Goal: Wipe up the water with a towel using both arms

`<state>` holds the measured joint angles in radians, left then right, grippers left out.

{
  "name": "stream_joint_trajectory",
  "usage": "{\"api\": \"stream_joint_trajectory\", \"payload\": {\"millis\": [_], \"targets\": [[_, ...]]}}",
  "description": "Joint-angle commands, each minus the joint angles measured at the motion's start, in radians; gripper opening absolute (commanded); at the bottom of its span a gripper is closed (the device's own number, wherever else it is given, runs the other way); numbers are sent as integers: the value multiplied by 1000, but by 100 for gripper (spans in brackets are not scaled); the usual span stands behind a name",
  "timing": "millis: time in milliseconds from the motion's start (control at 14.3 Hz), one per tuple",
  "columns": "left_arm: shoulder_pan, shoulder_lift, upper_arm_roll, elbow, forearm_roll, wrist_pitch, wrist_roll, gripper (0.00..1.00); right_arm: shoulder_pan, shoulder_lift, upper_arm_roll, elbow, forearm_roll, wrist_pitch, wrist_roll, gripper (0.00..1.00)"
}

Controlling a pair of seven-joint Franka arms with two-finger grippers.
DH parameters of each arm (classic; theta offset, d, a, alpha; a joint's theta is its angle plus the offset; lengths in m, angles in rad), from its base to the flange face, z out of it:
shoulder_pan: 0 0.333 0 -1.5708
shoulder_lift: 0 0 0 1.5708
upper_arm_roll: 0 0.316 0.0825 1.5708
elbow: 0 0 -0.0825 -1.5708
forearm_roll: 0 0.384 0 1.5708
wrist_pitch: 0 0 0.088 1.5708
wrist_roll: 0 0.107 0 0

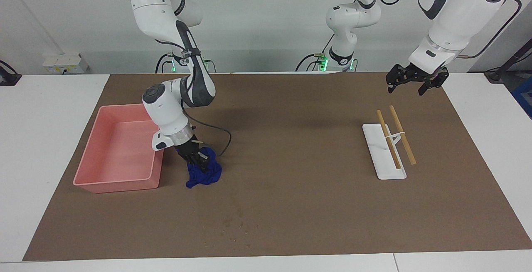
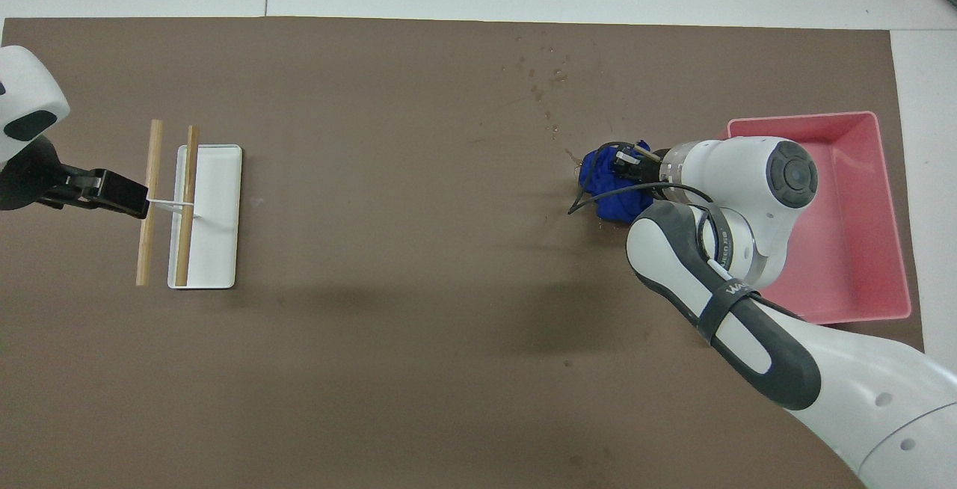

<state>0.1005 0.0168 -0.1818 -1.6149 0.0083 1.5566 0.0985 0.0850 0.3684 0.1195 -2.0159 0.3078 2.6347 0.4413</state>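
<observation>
Right jaws (image 1: 198,158) on crumpled towel (image 1: 205,173)

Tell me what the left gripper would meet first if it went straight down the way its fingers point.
Probably the white rack. The left gripper hangs in the air, pointing down, above the wooden sticks on the white rack; depth is unclear.

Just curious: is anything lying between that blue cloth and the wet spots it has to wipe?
Nothing visible. The towel, in the right hand, sits beside the pink tray; only bare mat separates it from the droplets. The left hand waits over the rack's end.
</observation>
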Motion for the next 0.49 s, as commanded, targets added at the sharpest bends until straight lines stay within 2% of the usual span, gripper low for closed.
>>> {"api": "stream_joint_trajectory", "payload": {"millis": [0,280,420], "targets": [[10,-8,1,39,-45,-15,-11,100,-7,2,3,-98,-10,-83,-23,0],[11,-8,-1,55,-68,-24,-94,100,-19,-116,3,-225,-10,-251,-29,0],[11,-9,-1,49,-64,-15,-143,100,-21,-193,3,-326,-9,-263,-32,0]]}}
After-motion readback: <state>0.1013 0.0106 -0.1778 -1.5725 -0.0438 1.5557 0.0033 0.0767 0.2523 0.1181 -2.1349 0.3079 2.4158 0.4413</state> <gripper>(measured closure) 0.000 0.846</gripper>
